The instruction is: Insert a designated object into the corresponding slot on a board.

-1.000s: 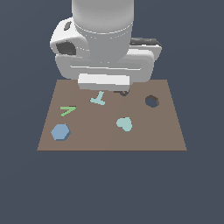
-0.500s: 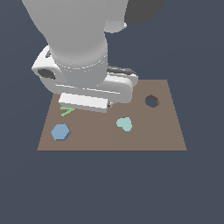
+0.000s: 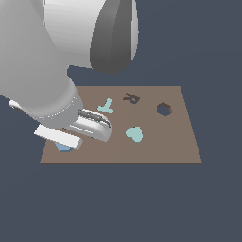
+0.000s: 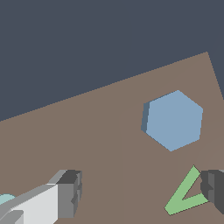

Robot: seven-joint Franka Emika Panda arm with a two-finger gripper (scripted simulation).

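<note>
The end effector [image 4: 140, 197], fingers spread and empty, hangs over the flat brown rectangular board [image 3: 156, 150] near the small flat blue hexagonal block [image 4: 174, 120] and a green V-shaped piece [image 4: 183, 196], the arm's bulk hiding that corner, well apart from the dark hexagonal slot [image 3: 163, 109], teal heart [image 3: 134, 134] and teal T shape [image 3: 107, 107].

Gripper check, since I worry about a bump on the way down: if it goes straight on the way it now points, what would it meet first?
Probably bare board. The gripper is open; between its fingers lies brown surface, with the green V shape near one finger and the blue hexagonal block off to one side. Depth is unclear.
</note>
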